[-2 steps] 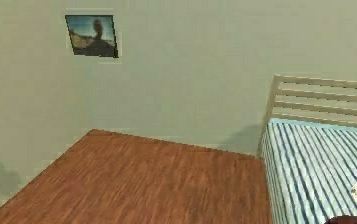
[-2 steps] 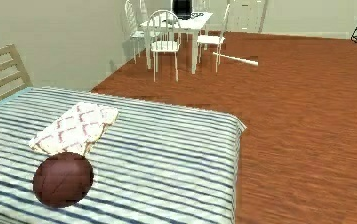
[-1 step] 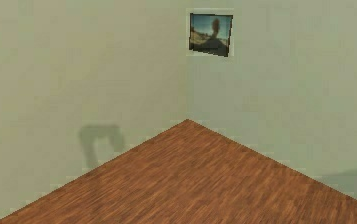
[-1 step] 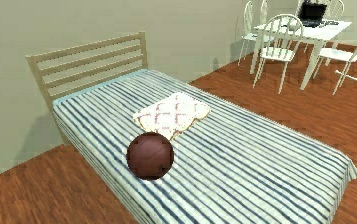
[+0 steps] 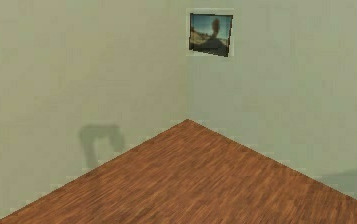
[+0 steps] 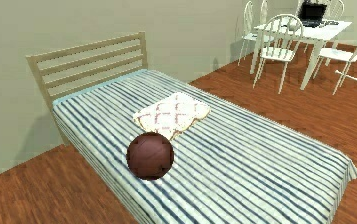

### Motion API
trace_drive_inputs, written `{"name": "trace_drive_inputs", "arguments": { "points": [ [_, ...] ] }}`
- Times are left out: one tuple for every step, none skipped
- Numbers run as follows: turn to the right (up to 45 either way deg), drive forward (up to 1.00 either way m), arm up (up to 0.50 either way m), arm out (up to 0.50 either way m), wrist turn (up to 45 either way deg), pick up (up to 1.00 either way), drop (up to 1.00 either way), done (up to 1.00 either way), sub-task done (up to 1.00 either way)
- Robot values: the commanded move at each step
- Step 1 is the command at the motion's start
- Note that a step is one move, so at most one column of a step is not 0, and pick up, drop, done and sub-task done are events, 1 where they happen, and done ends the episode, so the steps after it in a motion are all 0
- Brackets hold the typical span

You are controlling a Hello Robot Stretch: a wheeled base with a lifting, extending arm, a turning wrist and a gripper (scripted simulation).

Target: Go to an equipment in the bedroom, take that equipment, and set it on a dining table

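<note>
In the forward view, pale green walls (image 5: pixel 76 70) meet in a corner above a wooden floor (image 5: pixel 196 180). In the arm side view, a bed (image 6: pixel 256 165) with a blue-and-white striped cover runs from the upper left to the lower right, its slatted headboard (image 6: pixel 86 62) at the upper left. A white table (image 6: pixel 341 30) stands at the upper right among white chairs (image 6: pixel 279 45). A cream pillow (image 6: pixel 172 115) lies mid-bed. The dark reddish-brown ball (image 6: pixel 150 155) rests on the cover just below the pillow, near the bed's left edge. A framed picture (image 5: pixel 211 33) hangs upper right in the forward view. A laptop (image 6: pixel 314 12) sits on the table. The state of the jaws cannot be told.
</note>
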Motion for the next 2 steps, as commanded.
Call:
{"name": "trace_drive_inputs", "arguments": {
  "points": [
    [0.0, 0.00, 0.26, 0.00, 0.0, 0.00, 0.00, 0.00, 0.00],
    [0.0, 0.00, 0.00, 0.34, 0.0, 0.00, 0.00, 0.00, 0.00]
  ]
}}
